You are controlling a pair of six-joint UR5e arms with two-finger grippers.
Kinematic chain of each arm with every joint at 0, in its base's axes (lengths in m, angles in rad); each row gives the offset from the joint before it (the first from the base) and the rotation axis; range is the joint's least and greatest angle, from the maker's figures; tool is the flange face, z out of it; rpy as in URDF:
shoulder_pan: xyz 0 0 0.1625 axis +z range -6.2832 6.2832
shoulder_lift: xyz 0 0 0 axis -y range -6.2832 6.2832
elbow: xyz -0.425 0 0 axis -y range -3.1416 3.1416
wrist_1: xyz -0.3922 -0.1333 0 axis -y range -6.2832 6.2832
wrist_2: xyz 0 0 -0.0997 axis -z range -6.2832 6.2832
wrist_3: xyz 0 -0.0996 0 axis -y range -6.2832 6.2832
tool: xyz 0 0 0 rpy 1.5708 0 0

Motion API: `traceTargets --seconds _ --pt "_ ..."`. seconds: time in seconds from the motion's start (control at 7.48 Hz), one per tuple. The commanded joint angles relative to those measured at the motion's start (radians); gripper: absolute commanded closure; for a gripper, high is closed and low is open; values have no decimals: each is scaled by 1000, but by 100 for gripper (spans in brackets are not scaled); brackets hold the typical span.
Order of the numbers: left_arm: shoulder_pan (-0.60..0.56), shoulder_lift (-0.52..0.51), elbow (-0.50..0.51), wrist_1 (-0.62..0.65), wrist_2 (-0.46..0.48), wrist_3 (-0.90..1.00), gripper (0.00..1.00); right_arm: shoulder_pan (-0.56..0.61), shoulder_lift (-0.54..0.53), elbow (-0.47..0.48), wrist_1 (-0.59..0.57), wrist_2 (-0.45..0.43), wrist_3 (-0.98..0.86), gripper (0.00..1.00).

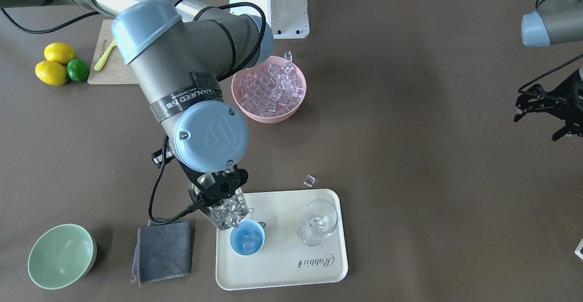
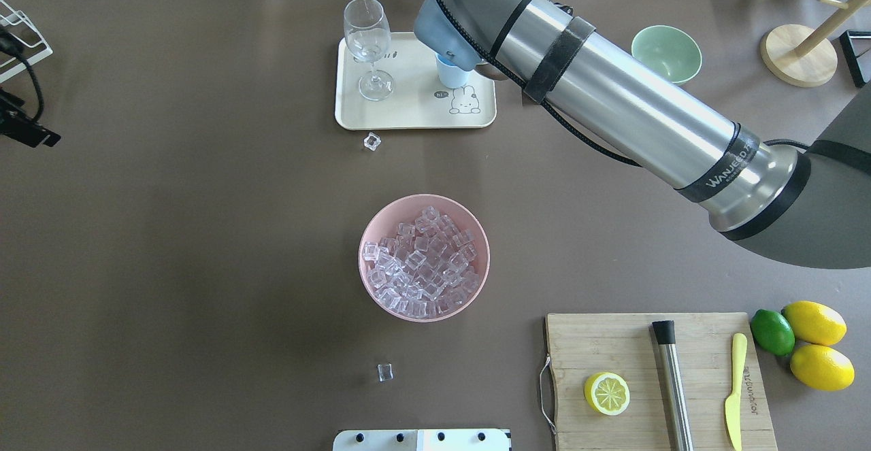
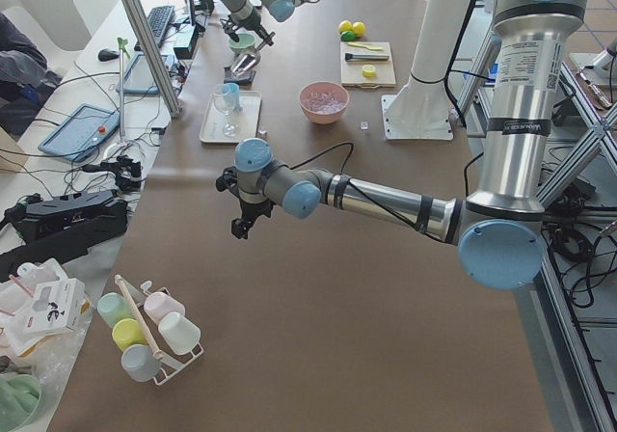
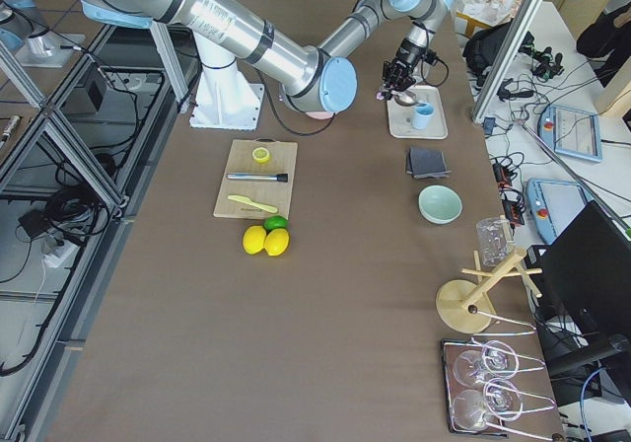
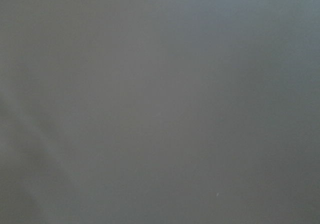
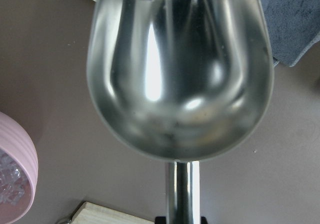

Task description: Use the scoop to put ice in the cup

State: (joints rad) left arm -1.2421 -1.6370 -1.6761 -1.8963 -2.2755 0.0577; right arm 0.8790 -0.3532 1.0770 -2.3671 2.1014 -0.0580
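Note:
My right gripper (image 1: 219,187) is shut on the handle of the steel scoop (image 1: 224,212), which is tilted mouth-down at the rim of the light-blue cup (image 1: 247,241). Several clear ice cubes (image 1: 230,211) lie in the scoop, and a few lie in the cup. The cup stands on the cream tray (image 1: 282,270) and is partly hidden by my arm in the overhead view (image 2: 452,75). The right wrist view shows the scoop's shiny inside (image 6: 180,74). More ice (image 1: 272,88) fills the pink bowl (image 2: 368,288). My left gripper (image 1: 540,125) hangs open and empty, far away.
A stemmed glass (image 1: 317,222) stands on the tray beside the cup. A grey cloth (image 1: 164,252) and a pale green bowl (image 1: 61,256) lie near the tray. Loose cubes lie on the table (image 1: 309,181) (image 2: 385,372). A cutting board (image 2: 653,376) holds a steel cylinder, a knife and a lemon half.

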Motion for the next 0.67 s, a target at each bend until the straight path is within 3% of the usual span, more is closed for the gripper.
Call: traceTargets --seconds 0.0,0.27,0.53 --pt "-149 100 4 89 -99 -4 2 0 25 -6 -60 -20 -34 100" --pt "-245 184 12 106 -119 -2 2 0 25 -5 -60 -26 -42 100" --pt "-301 194 25 118 -116 -4 2 2 4 42 -61 -26 -45 100"
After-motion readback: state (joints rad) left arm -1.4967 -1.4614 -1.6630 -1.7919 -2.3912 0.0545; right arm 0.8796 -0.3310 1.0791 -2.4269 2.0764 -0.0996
